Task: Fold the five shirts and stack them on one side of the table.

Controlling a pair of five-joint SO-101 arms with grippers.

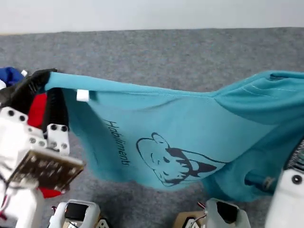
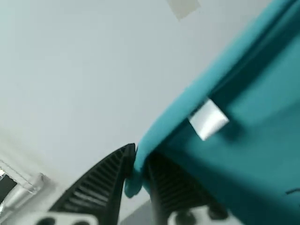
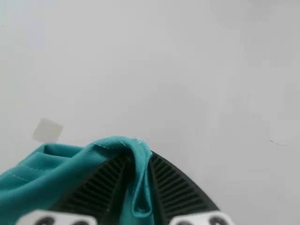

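now: pressed together at the left gripper (image 2: 136,157) on a bunched teal hem. same at the right gripper (image 3: 138,159), pinching a doubled fold of the one shirt (image 1: 180,123). held up between both arms, spread wide above the grey table (image 1: 166,52), sagging in the middle, hanging free along the lower edge. judged light, soft and limp, with no stiffness. drapes under own weight and would likely slip if pinched on a single thin layer. best taken at doubled hems or seams, with the two holds well apart to keep it flat. small white tag (image 2: 208,119) sewn just beside the left pinch, too blurred to read. on the front, a dark drawing of an animal head (image 1: 171,164) with one line of script (image 1: 116,142) beside it, left unread. blue cloth (image 1: 9,75) at the table's edge past the left arm.
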